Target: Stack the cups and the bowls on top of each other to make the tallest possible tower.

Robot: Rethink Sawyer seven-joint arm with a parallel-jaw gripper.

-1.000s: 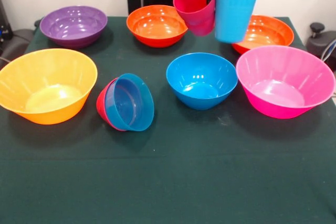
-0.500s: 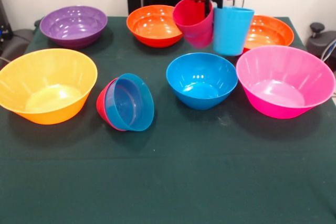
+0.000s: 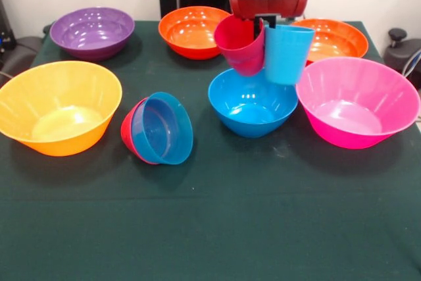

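My gripper (image 3: 264, 25) is shut on the two cups, pinching their adjoining walls together. The crimson red cup (image 3: 242, 45) hangs tilted on the left in the front view and the light blue cup (image 3: 287, 54) hangs on the right. Both hang just above the far rim of the mid-sized blue bowl (image 3: 252, 103). A small blue bowl (image 3: 163, 128) lies on its side nested in a small red bowl (image 3: 127, 133), left of centre. Around them stand the large yellow-orange bowl (image 3: 59, 106), the large pink bowl (image 3: 356, 100), the purple bowl (image 3: 92, 31) and two orange bowls (image 3: 194, 31) (image 3: 337, 39).
Everything sits on a dark green tablecloth (image 3: 210, 228). Dark equipment shows off the table at the left edge (image 3: 16, 51) and the right edge (image 3: 402, 51).
The gripper has come down a little with both cups. The bowls have not moved.
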